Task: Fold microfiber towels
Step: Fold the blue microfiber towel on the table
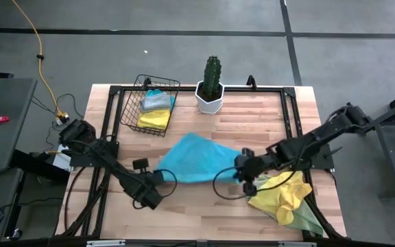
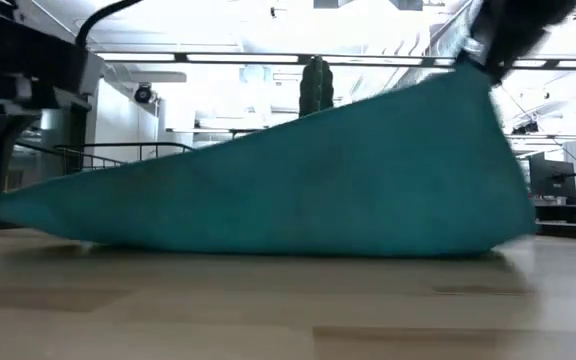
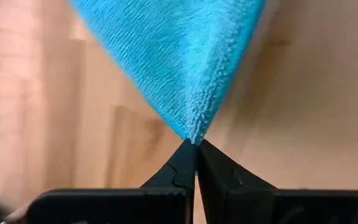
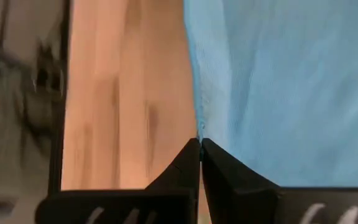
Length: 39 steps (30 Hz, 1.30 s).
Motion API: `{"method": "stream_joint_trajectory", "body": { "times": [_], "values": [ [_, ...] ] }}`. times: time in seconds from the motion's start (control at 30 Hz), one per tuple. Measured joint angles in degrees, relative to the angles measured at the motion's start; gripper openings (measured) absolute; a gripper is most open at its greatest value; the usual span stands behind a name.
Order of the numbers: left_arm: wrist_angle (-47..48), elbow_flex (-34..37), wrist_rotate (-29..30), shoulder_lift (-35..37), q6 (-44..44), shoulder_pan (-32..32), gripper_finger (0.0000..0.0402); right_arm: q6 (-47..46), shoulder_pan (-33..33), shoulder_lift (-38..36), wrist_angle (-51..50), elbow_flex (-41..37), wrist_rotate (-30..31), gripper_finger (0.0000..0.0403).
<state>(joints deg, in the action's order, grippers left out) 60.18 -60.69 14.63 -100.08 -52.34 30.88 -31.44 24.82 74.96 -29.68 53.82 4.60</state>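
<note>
The blue towel (image 1: 196,159) is stretched across the middle of the bench (image 1: 252,116), one end lifted, the other low on the wood. The left gripper (image 3: 195,144) pinches its corner tight near the front edge; the right gripper (image 4: 200,144) is clamped on its edge too. A yellow towel (image 1: 284,194) sits bunched in the front right corner, the basket (image 1: 149,103) at the back left with a cactus (image 1: 212,84) beside it. There's bare wood in front.

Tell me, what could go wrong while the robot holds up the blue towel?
1. The left hand pinches only the very corner tip of the turquoise towel, so it might slip out.
2. The right hand lifts its corner higher, so the fold may turn out crooked.
3. The yellow towel lies bunched beside the right hand and could get dragged along.
</note>
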Motion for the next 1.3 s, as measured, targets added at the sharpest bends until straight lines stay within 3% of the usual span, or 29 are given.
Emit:
{"method": "stream_joint_trajectory", "body": {
  "times": [0.17,0.33,0.7,0.83,1.3],
  "values": [
    [-11.3,0.0,-1.0,-1.1,3.0,0.4,0.0000,-6.9,4.2,3.5,-5.7,0.0,-5.2,0.0000],
    [-19.6,-0.2,-1.2,-2.2,8.1,-1.6,0.0000,-13.0,8.3,5.2,-10.4,0.0,-5.2,0.0000],
    [-24.2,-0.1,-1.3,-2.5,17.1,-6.5,0.0003,-22.5,10.0,4.9,-13.0,0.0,-4.8,0.0000],
    [-24.0,-0.1,-2.0,-2.5,18.8,-7.0,0.0014,-26.1,10.1,4.5,-15.3,0.0,-7.3,0.0000],
    [-22.3,-0.1,-6.8,-2.3,23.0,-7.0,0.0112,-33.1,10.6,4.3,-18.6,0.0,-9.8,0.0000]
  ]
}}
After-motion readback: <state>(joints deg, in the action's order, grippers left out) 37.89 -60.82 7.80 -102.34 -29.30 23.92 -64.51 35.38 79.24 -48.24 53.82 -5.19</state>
